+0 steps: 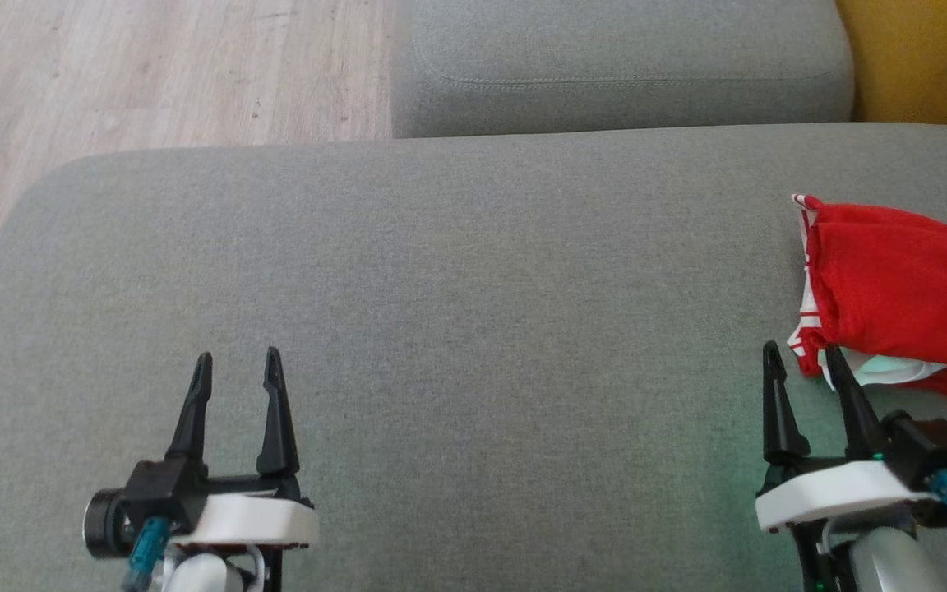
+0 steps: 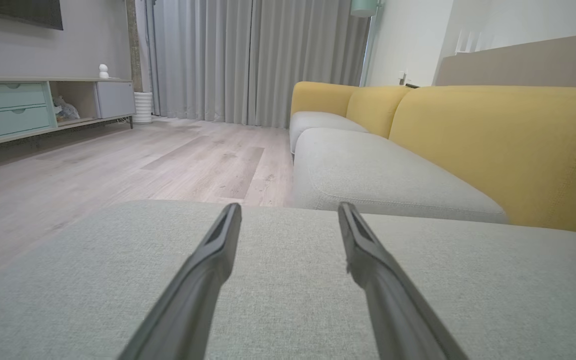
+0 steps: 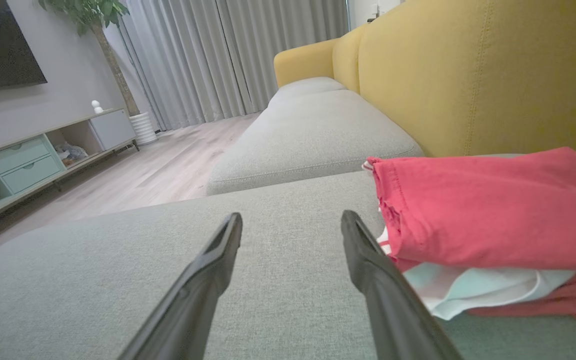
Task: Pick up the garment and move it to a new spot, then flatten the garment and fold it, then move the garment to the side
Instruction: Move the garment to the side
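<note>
Our left tool (image 1: 239,353) sits at the lower left of the head view, its two fingers apart with nothing between them, over the bare grey seat cushion (image 1: 457,312). Our right tool (image 1: 802,347), at the lower right, is likewise spread and empty.

The red garment (image 1: 901,279), trimmed in white stripes, lies folded at the right edge of that view and is partly cut off by the frame. In the right wrist view its edge lies just beside the right-hand finger; we cannot tell whether they touch.

We see several risks:
- A pale layer (image 3: 468,290) pokes out beneath the red cloth, so a shallow pinch may lift only the top fold and leave the rest dragging or unrolling.
- The finger beside the hem could snag it and shove the bundle sideways.
- The yellow backrest (image 3: 473,70) stands close behind the garment, so a reach towards it could bump the upholstery.
- Part of the cloth is out of frame, so we may misjudge its middle.
</note>
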### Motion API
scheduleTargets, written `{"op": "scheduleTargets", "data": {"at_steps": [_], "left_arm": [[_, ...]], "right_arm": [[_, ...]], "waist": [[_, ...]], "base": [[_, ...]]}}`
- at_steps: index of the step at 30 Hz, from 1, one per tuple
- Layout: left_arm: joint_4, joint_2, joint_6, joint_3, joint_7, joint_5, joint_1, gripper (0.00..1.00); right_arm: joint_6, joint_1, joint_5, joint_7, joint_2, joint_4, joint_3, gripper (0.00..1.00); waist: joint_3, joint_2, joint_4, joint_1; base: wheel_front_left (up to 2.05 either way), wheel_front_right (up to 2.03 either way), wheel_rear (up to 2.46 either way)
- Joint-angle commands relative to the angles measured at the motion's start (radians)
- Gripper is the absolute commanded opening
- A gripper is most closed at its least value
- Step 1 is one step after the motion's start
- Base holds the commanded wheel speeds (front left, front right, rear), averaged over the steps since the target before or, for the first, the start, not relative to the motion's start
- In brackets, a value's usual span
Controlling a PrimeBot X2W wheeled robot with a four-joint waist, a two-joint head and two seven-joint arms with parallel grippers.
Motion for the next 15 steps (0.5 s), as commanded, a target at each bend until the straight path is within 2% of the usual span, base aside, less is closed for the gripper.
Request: {"op": "scheduleTargets", "data": {"at_steps": [1,11,15], "left_arm": [[-0.031,0.007,0.006,0.034,-0.008,0.007,-0.026,1.0],[-0.018,0.007,0.026,0.043,-0.008,-0.026,-0.03,1.0],[-0.021,0.007,0.016,0.045,-0.008,-0.051,-0.025,1.0]], "right_arm": [[-0.001,-0.029,0.002,-0.013,-0.004,-0.041,0.029,1.0],[-0.001,-0.02,-0.006,-0.014,-0.004,-0.076,0.04,1.0],[-0.001,-0.018,-0.011,-0.014,-0.004,-0.083,0.04,1.0]], "waist": [[-0.002,-0.0001,-0.002,0.0],[-0.017,-0.0001,-0.009,0.0],[-0.02,-0.0001,-0.01,0.0]], "base": [[0.0,0.0,0.0],[0.0,0.0,0.0],[0.0,0.0,0.0]]}}
